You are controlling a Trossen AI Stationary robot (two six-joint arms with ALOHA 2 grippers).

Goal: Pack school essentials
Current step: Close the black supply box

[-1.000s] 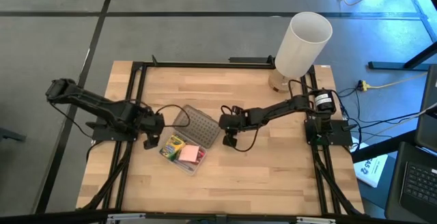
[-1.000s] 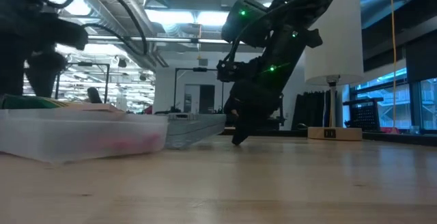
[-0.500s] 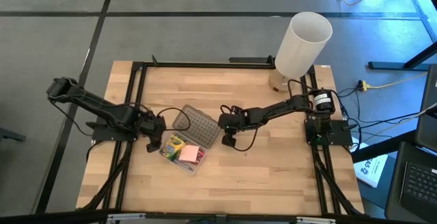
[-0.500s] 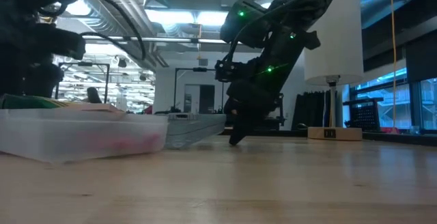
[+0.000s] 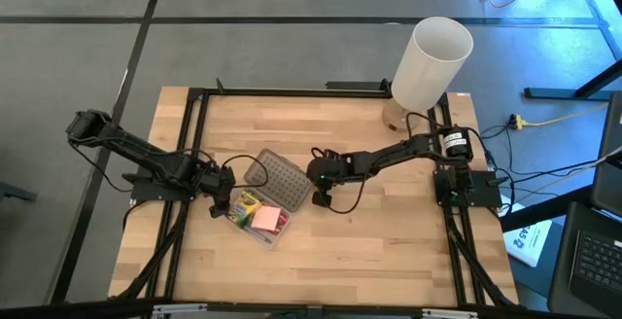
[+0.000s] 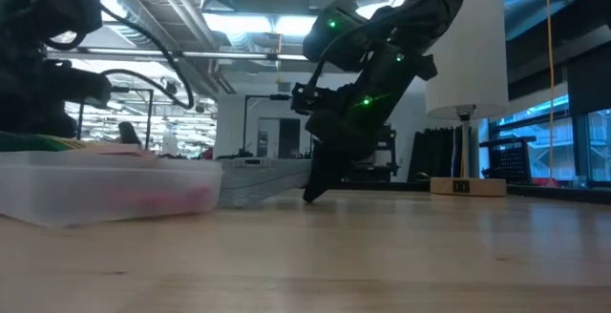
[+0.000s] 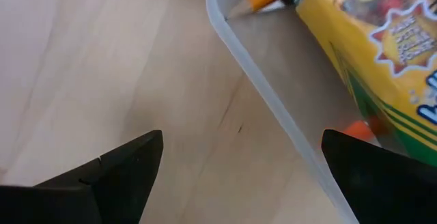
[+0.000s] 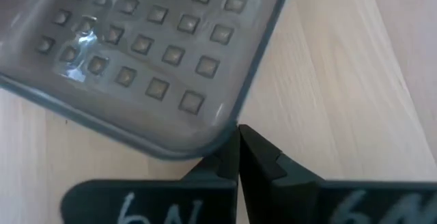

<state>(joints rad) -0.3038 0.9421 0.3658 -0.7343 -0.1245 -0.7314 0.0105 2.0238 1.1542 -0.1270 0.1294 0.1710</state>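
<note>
We see the crayon box (image 5: 248, 205) and pink block (image 5: 268, 218) lying in the clear box (image 5: 275, 236) on the tabletop (image 5: 389, 251); our left hand (image 5: 220, 202), fingers spread, sits just beside them; our right hand (image 5: 321, 195), fingers pressed together, touches the dotted lid (image 5: 280, 177)

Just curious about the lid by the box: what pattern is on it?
The lid is translucent grey with rows of small raised square dots; the right wrist view shows it best.
</note>
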